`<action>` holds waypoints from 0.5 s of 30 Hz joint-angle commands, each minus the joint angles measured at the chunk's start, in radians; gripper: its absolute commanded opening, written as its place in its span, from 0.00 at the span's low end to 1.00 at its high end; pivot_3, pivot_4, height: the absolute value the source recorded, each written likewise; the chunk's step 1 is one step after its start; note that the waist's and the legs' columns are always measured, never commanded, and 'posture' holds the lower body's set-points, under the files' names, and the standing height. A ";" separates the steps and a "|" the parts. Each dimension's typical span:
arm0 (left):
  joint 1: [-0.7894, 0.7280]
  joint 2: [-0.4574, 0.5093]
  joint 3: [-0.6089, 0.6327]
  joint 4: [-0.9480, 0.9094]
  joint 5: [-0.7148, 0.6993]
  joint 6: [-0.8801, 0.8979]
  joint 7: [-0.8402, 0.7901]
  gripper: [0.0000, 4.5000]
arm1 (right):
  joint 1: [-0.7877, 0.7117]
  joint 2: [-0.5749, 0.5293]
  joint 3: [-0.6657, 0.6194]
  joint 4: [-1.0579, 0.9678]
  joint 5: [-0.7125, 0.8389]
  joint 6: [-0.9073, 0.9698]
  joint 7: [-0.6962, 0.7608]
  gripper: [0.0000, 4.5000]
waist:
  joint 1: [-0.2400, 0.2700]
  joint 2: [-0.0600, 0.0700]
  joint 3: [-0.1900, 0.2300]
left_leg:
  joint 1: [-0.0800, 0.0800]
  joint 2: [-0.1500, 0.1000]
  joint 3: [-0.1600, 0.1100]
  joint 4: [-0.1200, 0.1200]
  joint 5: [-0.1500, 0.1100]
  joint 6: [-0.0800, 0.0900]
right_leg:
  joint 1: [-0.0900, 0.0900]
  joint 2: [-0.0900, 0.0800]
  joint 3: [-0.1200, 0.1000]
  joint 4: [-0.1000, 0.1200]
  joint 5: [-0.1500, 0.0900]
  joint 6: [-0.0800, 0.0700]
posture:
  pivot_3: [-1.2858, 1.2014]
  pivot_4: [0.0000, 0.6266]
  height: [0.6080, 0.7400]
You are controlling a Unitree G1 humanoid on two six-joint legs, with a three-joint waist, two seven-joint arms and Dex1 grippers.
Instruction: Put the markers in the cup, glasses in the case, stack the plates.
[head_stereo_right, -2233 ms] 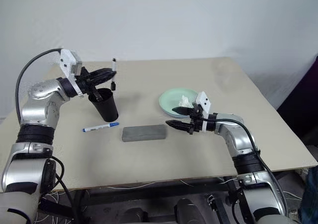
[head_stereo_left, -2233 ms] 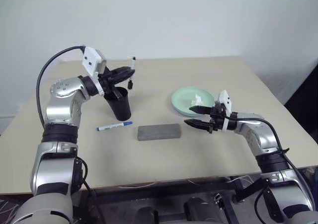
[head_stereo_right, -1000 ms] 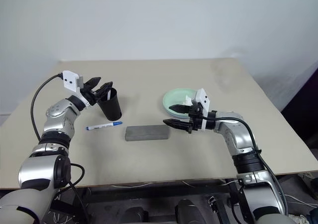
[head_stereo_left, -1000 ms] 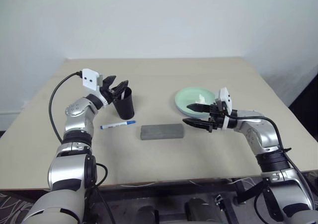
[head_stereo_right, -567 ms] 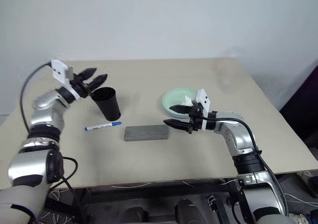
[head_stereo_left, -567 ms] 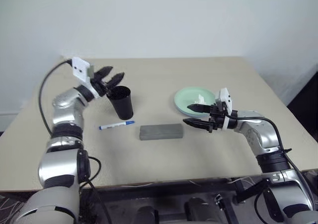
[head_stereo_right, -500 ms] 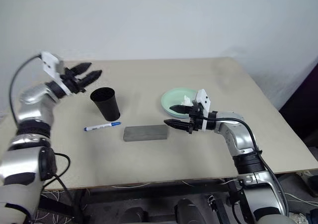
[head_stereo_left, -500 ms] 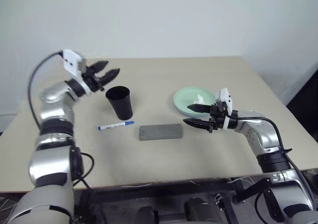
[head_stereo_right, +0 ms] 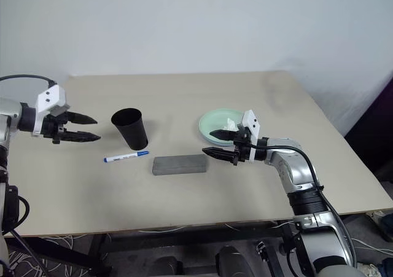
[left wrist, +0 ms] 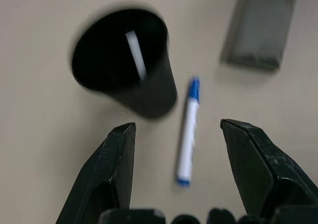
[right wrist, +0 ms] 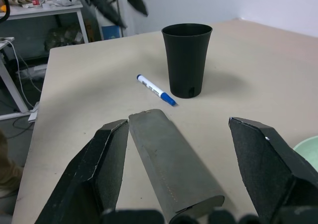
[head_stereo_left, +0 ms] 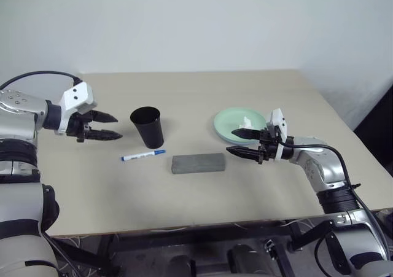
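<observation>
Head views are showing the left gripper hovering partly open and empty beside the cup, the blue marker lying flat just before it, while the right gripper is waiting open, empty, between case and green plate. Left wrist view is looking down at a white marker inside the cup and the blue one alongside: light, stiff, probably slippery and prone to rolling, best pinched mid-barrel. Right wrist view is framing the case between spread fingers.

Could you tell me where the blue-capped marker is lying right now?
In the left eye view the blue-capped marker lies flat on the table, just in front of the black cup and to the left of the grey case.
</observation>
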 commanded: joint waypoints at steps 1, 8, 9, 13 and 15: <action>-0.039 -0.004 -0.032 0.036 0.056 -0.042 0.004 0.63 | -0.040 0.002 -0.016 -0.005 0.010 -0.017 0.004 0.78 | 0.000 0.000 0.000 | 0.000 0.000 0.000 0.000 0.000 0.000 | 0.000 0.000 0.000 0.000 0.000 0.000 | 0.52 0.00 1.00; -0.053 -0.097 -0.074 0.145 0.134 -0.050 0.077 0.63 | -0.038 0.005 -0.015 -0.002 0.006 -0.021 -0.002 0.78 | 0.007 0.000 0.000 | -0.001 0.000 0.000 0.000 0.000 0.000 | 0.000 0.000 0.000 0.000 0.000 0.000 | 0.52 0.00 1.00; -0.058 -0.108 -0.073 0.157 0.140 -0.046 0.087 0.63 | -0.039 0.004 -0.015 -0.001 0.006 -0.021 -0.003 0.78 | 0.008 0.000 0.000 | -0.001 0.000 0.000 0.000 0.000 0.000 | 0.000 0.000 0.000 0.000 0.000 0.000 | 0.52 0.00 1.00; -0.066 -0.153 -0.068 0.196 0.155 -0.038 0.117 0.63 | -0.037 0.003 -0.017 -0.006 0.007 -0.018 -0.006 0.78 | 0.009 0.000 0.000 | -0.001 0.000 0.000 0.000 0.000 0.000 | -0.001 0.000 0.000 0.000 0.000 0.000 | 0.52 0.00 1.00; -0.072 -0.169 -0.070 0.213 0.170 -0.038 0.151 0.63 | -0.037 0.002 -0.017 -0.003 0.007 -0.018 -0.007 0.78 | 0.011 -0.001 0.000 | -0.001 0.000 0.000 0.000 0.000 0.000 | -0.001 0.000 0.000 0.000 0.000 0.000 | 0.52 0.00 1.00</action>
